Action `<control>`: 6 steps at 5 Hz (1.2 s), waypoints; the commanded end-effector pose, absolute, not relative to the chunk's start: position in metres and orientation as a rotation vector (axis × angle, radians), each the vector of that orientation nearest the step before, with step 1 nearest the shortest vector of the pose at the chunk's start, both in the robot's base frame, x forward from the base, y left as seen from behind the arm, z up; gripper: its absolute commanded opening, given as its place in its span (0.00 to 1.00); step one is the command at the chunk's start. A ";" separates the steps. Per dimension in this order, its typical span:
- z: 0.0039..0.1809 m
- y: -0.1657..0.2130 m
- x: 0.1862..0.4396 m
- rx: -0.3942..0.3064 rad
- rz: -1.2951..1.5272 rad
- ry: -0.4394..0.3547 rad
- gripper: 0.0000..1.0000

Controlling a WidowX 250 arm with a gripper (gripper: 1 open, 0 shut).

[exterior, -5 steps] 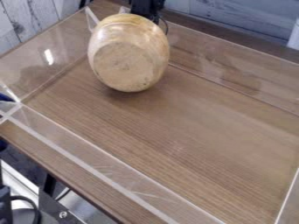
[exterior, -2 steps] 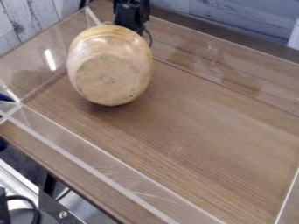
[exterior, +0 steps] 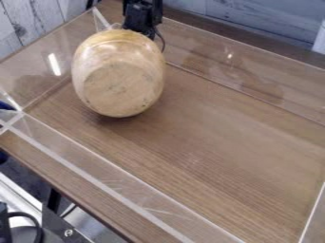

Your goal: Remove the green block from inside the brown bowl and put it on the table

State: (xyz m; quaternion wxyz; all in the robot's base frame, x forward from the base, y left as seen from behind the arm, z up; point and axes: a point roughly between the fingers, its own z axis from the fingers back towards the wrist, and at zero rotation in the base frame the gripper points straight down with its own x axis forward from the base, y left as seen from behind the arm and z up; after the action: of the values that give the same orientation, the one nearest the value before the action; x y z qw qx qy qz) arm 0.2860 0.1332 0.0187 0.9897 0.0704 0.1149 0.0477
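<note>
Pincer [exterior: 143, 28] — shut | wooden bowl [exterior: 118, 73] — rounded base, tilted | table [exterior: 216, 142] — wood-grained

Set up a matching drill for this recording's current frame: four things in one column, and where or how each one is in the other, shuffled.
Column 1
1. brown bowl
2. gripper
3. tabletop
4. acrylic wall

Column 2
A. clear, running along the lower-left edge
B. tipped, its rounded base toward the camera
C. brown wood grain, spreading across the view
D. dark, at the top of the view behind the bowl

Pairs: 1-B, 2-D, 3-C, 4-A
</note>
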 end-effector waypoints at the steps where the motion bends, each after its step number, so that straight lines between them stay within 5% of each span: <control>1: 0.025 0.127 0.291 0.121 0.068 0.197 0.00; 6: 0.029 0.107 0.326 0.030 -0.082 0.109 0.00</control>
State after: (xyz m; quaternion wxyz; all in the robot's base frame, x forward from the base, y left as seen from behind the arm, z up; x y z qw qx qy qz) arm 0.3166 0.1067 0.0197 0.9966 0.0088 0.0737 -0.0366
